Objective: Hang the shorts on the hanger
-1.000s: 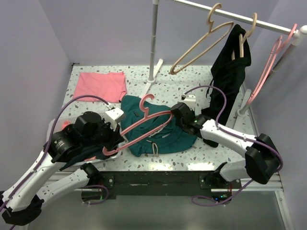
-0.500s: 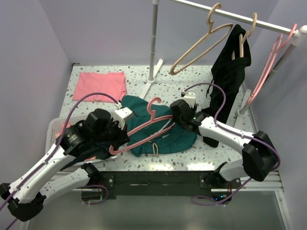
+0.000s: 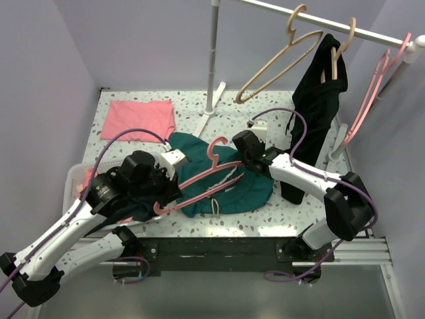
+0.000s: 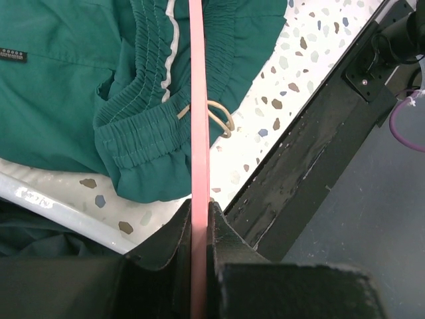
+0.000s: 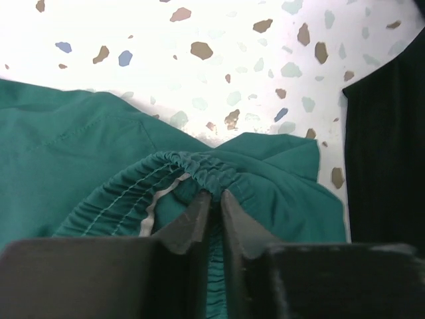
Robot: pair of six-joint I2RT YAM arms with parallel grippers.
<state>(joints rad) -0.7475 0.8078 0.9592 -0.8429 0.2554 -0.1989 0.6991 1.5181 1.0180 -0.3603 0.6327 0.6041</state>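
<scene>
On the speckled table point(image 3: 265, 113), the shorts point(image 3: 247, 193) lie near the front edge.
The left gripper point(image 4: 199, 216) is clamped tight on the pink hanger point(image 4: 199, 100), its bar crossing over the shorts; the right gripper point(image 5: 214, 203) pinches their gathered waistband.
</scene>
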